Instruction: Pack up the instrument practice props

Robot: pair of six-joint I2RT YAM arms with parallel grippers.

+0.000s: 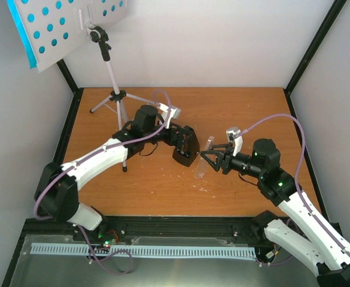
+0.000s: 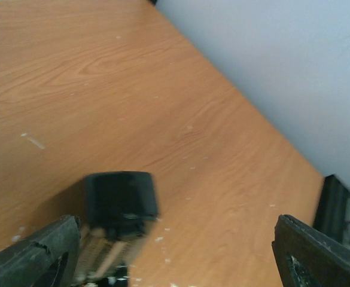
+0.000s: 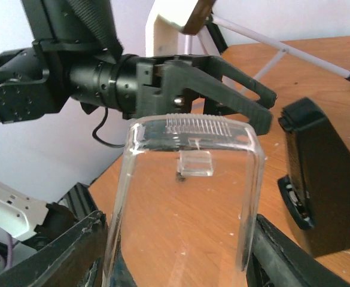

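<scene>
The white music stand (image 1: pixel 110 72) rises at the back left on its tripod, with cyan pages (image 1: pixel 20 33) on its hole-punched desk. The black metronome (image 1: pixel 186 152) stands on the table without its cover. My left gripper (image 1: pixel 183 136) hovers just over it, open. In the left wrist view the metronome (image 2: pixel 121 200) sits by the left finger, with the jaws wide apart and touching nothing. My right gripper (image 1: pixel 213 156) is shut on the clear cover (image 3: pixel 186 197), holding it by its two sides to the right of the metronome (image 3: pixel 324 179).
One tripod leg (image 1: pixel 124 161) reaches the table under my left arm, and another (image 3: pixel 282 51) runs behind the metronome. Black frame posts and white walls enclose the wooden table (image 1: pixel 240 113).
</scene>
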